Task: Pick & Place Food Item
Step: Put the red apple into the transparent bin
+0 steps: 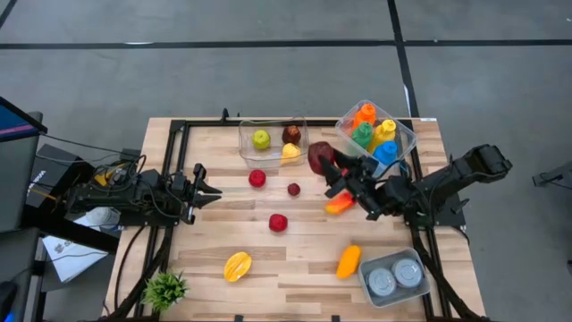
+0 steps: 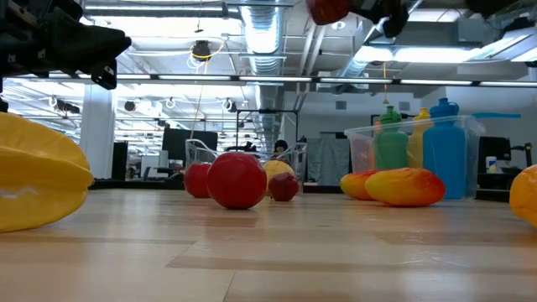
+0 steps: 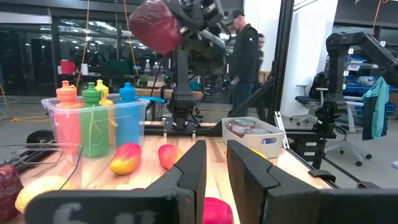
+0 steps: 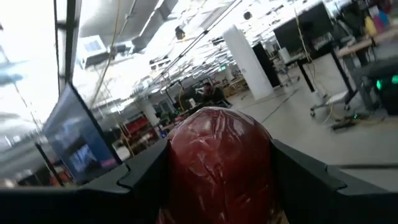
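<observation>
A dark red, wrinkled food item (image 1: 319,156) is held high over the table's far middle, just right of a clear tray (image 1: 243,134). It also shows in the right wrist view (image 4: 217,162), the left wrist view (image 3: 155,26) and the low view (image 2: 329,8). My right gripper (image 1: 327,166) is shut on it. The tray holds a green apple (image 1: 260,139), a dark red piece (image 1: 291,134) and a yellow piece (image 1: 290,152). My left gripper (image 1: 208,183) waits open at the table's left side, touching nothing. My right gripper pinches the dark red food item by its two opposite sides (image 4: 180,168), one finger (image 4: 140,177) on each side. The fingers reach in from the table's right. The item is lifted clear, well above the table and everything on it.
Three red pieces (image 1: 257,178) (image 1: 294,189) (image 1: 278,222) lie mid-table, with an orange-yellow mango (image 1: 339,206) under the right arm. Near the front lie a yellow piece (image 1: 237,266) and an orange one (image 1: 349,260). A bottle bin (image 1: 407,136), a can bin (image 1: 368,288) and a plant (image 1: 165,288) are there too.
</observation>
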`<control>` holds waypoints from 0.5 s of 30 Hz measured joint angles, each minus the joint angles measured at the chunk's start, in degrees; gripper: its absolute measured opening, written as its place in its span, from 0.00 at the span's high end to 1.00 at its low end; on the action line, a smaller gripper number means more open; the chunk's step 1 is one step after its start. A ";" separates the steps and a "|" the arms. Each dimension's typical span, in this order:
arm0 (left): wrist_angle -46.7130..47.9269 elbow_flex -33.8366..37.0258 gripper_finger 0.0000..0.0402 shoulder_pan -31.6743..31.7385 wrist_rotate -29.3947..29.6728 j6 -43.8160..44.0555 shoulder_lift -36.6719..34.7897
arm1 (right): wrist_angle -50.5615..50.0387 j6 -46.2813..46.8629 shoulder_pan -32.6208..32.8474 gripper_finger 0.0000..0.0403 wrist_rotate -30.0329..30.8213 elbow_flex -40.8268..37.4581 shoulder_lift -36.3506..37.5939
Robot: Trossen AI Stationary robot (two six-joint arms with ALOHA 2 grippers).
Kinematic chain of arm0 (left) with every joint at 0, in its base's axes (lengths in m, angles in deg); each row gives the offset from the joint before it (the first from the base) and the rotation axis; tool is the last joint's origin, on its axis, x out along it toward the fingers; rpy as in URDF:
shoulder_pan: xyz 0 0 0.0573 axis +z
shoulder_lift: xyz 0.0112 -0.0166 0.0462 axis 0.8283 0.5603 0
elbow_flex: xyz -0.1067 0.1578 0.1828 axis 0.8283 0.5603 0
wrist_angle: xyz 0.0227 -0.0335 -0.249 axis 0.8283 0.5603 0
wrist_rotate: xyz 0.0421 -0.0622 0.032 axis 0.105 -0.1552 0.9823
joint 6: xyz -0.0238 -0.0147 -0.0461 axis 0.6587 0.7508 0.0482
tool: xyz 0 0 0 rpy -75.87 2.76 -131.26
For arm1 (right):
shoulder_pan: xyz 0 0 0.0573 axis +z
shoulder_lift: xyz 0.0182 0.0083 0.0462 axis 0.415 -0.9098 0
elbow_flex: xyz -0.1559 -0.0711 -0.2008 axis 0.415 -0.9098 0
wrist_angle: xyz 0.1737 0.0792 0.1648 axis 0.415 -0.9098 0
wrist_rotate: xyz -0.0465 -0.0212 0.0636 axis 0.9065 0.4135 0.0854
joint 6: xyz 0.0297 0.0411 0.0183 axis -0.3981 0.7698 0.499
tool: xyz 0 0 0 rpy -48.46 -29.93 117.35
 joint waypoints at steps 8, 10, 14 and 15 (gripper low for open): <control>0.00 0.00 0.87 0.00 0.00 0.00 0.00 | -4.05 0.25 -7.94 0.39 -5.57 1.47 -2.98; 0.00 0.00 0.87 0.00 0.00 0.00 0.00 | -7.81 0.18 -10.45 0.39 -6.72 3.99 -5.15; 0.00 0.00 0.87 0.00 0.00 0.00 0.00 | -21.91 0.20 -15.52 0.39 -8.48 10.66 -10.72; 0.00 0.00 0.87 0.00 0.00 0.02 0.00 | -25.59 0.23 -16.68 0.39 -8.83 12.87 -12.32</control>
